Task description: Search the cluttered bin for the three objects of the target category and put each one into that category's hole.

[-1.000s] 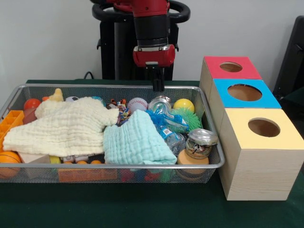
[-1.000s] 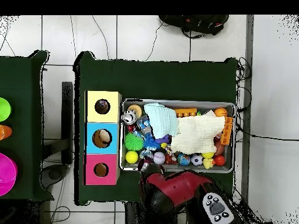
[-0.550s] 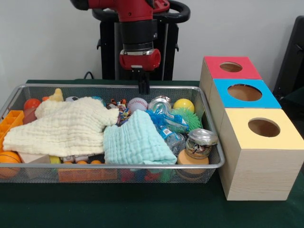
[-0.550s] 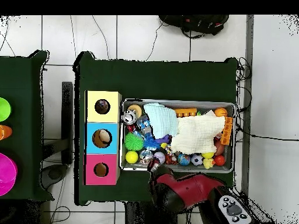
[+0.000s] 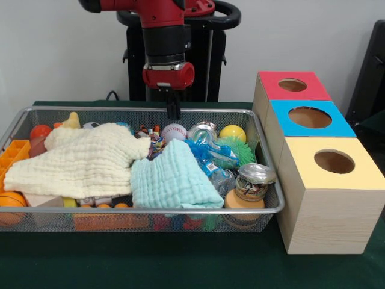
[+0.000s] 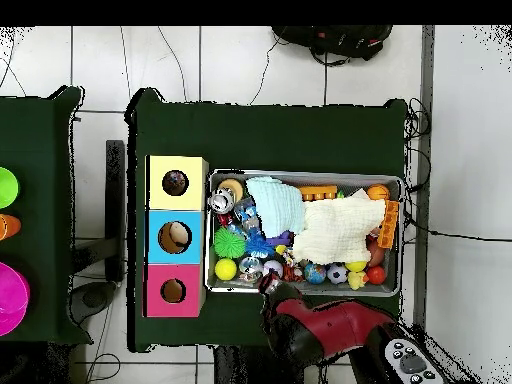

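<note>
My gripper [image 5: 173,112] hangs shut and empty above the far rim of the wire bin [image 5: 90,110], just behind a baseball [image 5: 174,131]. In the overhead view the gripper [image 6: 268,284] sits at the bin's lower edge. A yellow ball [image 5: 232,132], a green spiky ball [image 5: 239,150], a crushed can [image 5: 201,132] and a lidded jar [image 5: 254,180] lie in the bin's right part. A cream cloth [image 5: 84,159] and a mint cloth [image 5: 171,179] cover much of the rest. To the right stand the red box [image 5: 274,84], blue box [image 5: 337,123] and yellow box [image 5: 361,174], each with a round hole.
Orange balls [image 5: 11,201], an orange block [image 5: 13,153] and small toys fill the bin's left end. In the overhead view the bin [image 6: 300,176] lies right of the three boxes [image 6: 156,237]. A second dark table [image 6: 40,150] carries coloured bowls at the left.
The arm has moved left in the front view along the bin's far rim, from over the can to behind the baseball. The gripper stays shut and empty.
</note>
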`<state>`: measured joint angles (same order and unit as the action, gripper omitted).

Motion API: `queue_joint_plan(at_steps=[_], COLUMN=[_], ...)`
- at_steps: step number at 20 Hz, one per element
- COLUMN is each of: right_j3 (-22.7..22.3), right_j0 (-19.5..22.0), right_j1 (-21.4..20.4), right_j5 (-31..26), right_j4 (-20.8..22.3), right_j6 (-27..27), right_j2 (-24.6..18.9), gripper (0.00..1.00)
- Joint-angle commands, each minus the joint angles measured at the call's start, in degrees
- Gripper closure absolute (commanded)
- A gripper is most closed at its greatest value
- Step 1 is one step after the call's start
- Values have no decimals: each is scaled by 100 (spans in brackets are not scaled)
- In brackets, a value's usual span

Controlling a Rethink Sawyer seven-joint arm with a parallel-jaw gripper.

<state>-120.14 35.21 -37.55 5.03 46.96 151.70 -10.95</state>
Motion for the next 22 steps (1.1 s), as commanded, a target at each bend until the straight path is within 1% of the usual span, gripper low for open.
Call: queue_joint_plan(at_steps=[1, 2, 3, 8, 12, 15, 19, 22], right_j3=[596, 597, 582, 570, 560, 525, 459, 469], right_j0=[-67, -82, -47, -23, 115, 246, 498, 551], right_j1=[100, 80, 75, 113, 148, 138, 23, 72], right_j5=[-465, -508, -545, -474, -519, -661, -993, -999], right_j4=[203, 191, 183, 205, 219, 183, 43, 74], right_j6=[-391, -406, -424, -398, -444, -515, -666, -640], right_j2=[-485, -483, -526, -540, -677, -826, -1126, -1180], gripper=[100, 100, 0, 0, 0, 0, 0, 0])
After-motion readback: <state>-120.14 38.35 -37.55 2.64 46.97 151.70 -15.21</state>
